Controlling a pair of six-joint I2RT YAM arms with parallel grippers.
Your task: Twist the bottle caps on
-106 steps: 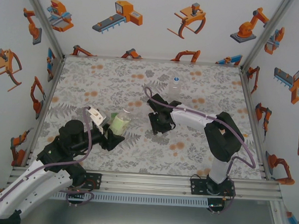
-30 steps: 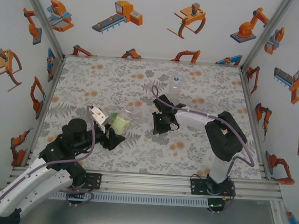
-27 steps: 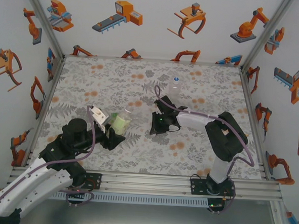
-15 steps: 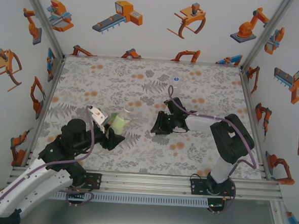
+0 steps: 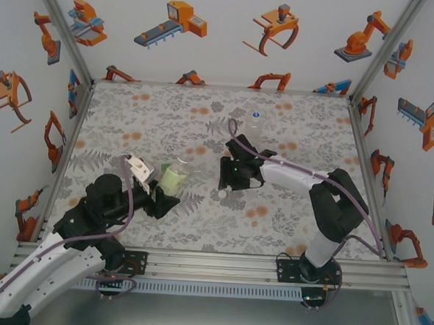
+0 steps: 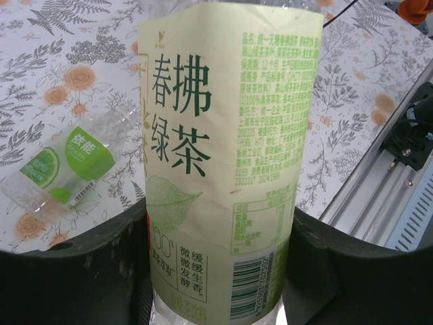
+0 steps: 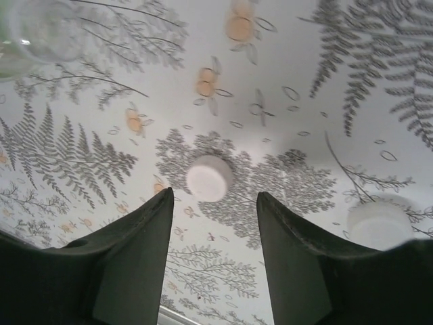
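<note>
Left gripper (image 5: 163,196): fingers clamped on the lower body of the pale-label bottle (image 6: 223,135), one finger on each side. I read this as a steadying hold, keeping the bottle fixed so a cap can be turned onto it.

Right gripper (image 5: 226,187): fingers apart and empty, pointed down at the worktop (image 5: 153,118). One white cap (image 7: 210,178) lies flat just beyond the tips and centred on the gap, so this looks like a line-up for a pick. A second cap (image 7: 379,223) lies near it to the right, clear of the fingers.

The green-label bottle (image 6: 64,169) lies on its side left of the held bottle, apart from it. The unlabelled bottle (image 5: 255,121) stands far back.

Room: bare worktop all round the centred cap. The near rail (image 5: 218,262) runs close behind the left arm, and the walls are well apart from both arms.
</note>
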